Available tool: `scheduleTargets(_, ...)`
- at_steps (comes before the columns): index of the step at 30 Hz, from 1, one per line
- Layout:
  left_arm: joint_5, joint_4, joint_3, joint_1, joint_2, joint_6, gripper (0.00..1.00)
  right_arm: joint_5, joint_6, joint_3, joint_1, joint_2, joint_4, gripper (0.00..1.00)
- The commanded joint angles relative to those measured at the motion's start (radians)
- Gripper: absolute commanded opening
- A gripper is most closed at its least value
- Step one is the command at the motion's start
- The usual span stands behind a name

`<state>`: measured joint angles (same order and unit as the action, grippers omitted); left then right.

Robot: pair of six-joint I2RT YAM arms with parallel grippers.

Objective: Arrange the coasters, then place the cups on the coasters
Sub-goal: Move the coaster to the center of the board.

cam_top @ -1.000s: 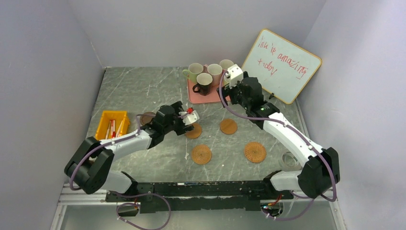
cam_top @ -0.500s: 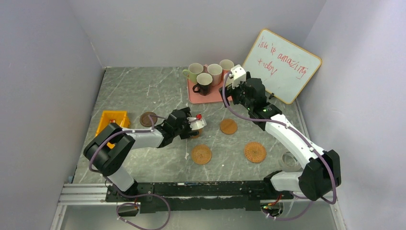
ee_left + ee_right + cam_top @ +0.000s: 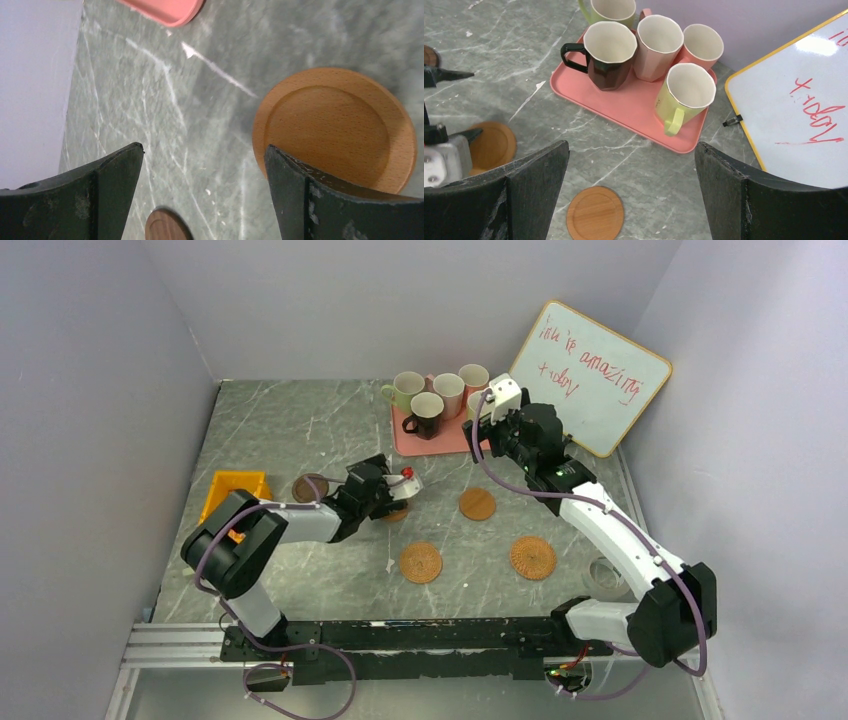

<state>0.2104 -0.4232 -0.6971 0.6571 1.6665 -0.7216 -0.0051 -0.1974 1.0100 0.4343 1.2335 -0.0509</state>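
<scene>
On the pink tray (image 3: 445, 446), your landmark for every entry below, you have all five cups, upright and packed close together.

- Dark brown cup (image 3: 606, 55): the tray's near left part, handle pointing left.
- First green cup (image 3: 405, 390): the tray's far left corner.
- Cream cup (image 3: 656, 47): mid-tray, touching the dark brown cup.
- Pink cup (image 3: 702, 46): the tray's far right corner.
- Second green cup (image 3: 684, 92): the tray's near right part, handle toward the near rim.

Coasters: you have five, all flat on the table (image 3: 280, 430) and none on the tray.

- Dark coaster (image 3: 308, 488): well to the left of the tray, on its near side.
- First tan coaster (image 3: 335, 130): near the tray's near left corner.
- Second tan coaster (image 3: 477, 504): on the tray's near side, below its right half.
- Third tan coaster (image 3: 421, 562) and fourth tan coaster (image 3: 532, 557): farther from the tray, toward the arm bases.

Left gripper (image 3: 204, 149): fingers spread wide, holding nothing, low over the table. The first tan coaster lies beside one finger; you cannot tell whether they touch.

Right gripper (image 3: 631, 147): fingers spread wide, empty, above the tray's near right edge.

Whiteboard (image 3: 590, 375): just right of the tray, propped at a slant.

Yellow bin (image 3: 232, 487): well left of the tray.
</scene>
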Motion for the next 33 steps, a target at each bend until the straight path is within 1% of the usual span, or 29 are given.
scheduleTargets(1, 0.055, 0.052, 0.001, -0.062, 0.029, -0.008, 0.96, -0.026, 0.009, -0.004, -0.008, -0.026, 0.047, 1.0)
scheduleTargets(11, 0.092, 0.032, -0.018, -0.144, 0.07, -0.004, 0.96, -0.028, 0.006, -0.004, -0.012, -0.026, 0.048, 1.0)
scheduleTargets(18, 0.156, 0.015, -0.064, -0.2, 0.114, 0.038, 0.96, -0.035, 0.006, -0.002, -0.016, -0.026, 0.048, 1.0)
scheduleTargets(23, 0.141, -0.023, -0.053, -0.217, 0.117, 0.049, 0.96, -0.036, 0.004, -0.001, -0.016, -0.024, 0.048, 1.0)
scheduleTargets(29, 0.101, -0.046, -0.027, -0.227, 0.043, 0.08, 0.96, -0.036, 0.003, -0.001, -0.019, -0.019, 0.048, 1.0)
scheduleTargets(33, 0.108, -0.018, -0.036, -0.289, -0.043, 0.128, 0.96, -0.039, 0.003, -0.001, -0.02, -0.016, 0.048, 1.0)
